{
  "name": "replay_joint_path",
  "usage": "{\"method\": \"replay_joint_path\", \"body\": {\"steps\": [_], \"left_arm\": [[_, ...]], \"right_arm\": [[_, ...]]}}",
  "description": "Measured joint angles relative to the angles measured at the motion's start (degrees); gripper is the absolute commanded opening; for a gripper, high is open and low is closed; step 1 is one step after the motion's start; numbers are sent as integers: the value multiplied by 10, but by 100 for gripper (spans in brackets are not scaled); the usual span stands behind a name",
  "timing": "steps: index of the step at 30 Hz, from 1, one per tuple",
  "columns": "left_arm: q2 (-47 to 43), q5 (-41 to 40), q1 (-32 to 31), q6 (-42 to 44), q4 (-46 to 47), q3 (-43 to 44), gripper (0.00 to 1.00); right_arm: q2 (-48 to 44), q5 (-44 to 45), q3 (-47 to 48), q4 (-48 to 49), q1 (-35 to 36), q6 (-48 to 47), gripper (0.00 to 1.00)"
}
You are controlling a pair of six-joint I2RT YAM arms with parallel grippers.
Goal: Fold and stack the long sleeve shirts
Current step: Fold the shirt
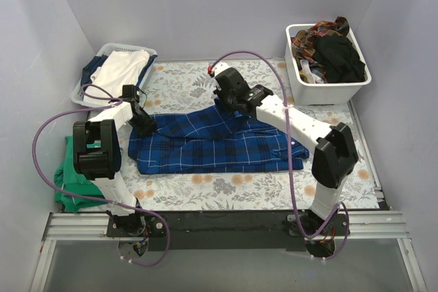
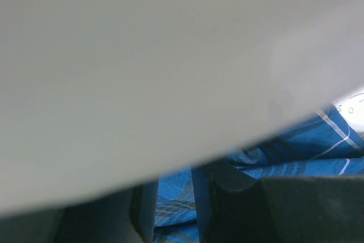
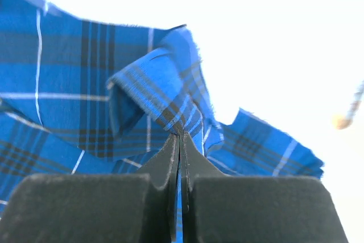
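From above, the plaid shirt [image 1: 212,145] lies spread across the middle of the flower-patterned worktop [image 1: 226,186], partly folded, long side running left to right. My left pincer [image 1: 144,126] is down at the shirt's left end, and the right pincer [image 1: 229,104] sits at its far edge, near the centre. A white bin [image 1: 328,83] of dark clothes stands at the far right corner, a basket [image 1: 113,66] with white and navy cloth at the far left, and a green cloth [image 1: 75,176] lies by the left arm's base.

The left wrist view is mostly a blurred pale surface (very close to the lens). Below it, blue plaid shows between the dark fingers [image 2: 227,197]; I cannot tell whether that pincer grips it.

In the right wrist view, the fingers [image 3: 165,163] are pressed together on a pinched-up ridge of the shirt [image 3: 68,72], and the cloth rises to a peak just above their tips.
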Motion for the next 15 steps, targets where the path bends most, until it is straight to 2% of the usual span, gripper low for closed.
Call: {"method": "replay_joint_path", "body": {"steps": [15], "left_arm": [[-3,-18,0,21,-13,0,19]], "right_arm": [[-140,79,34,3,-5,-6,1]]}}
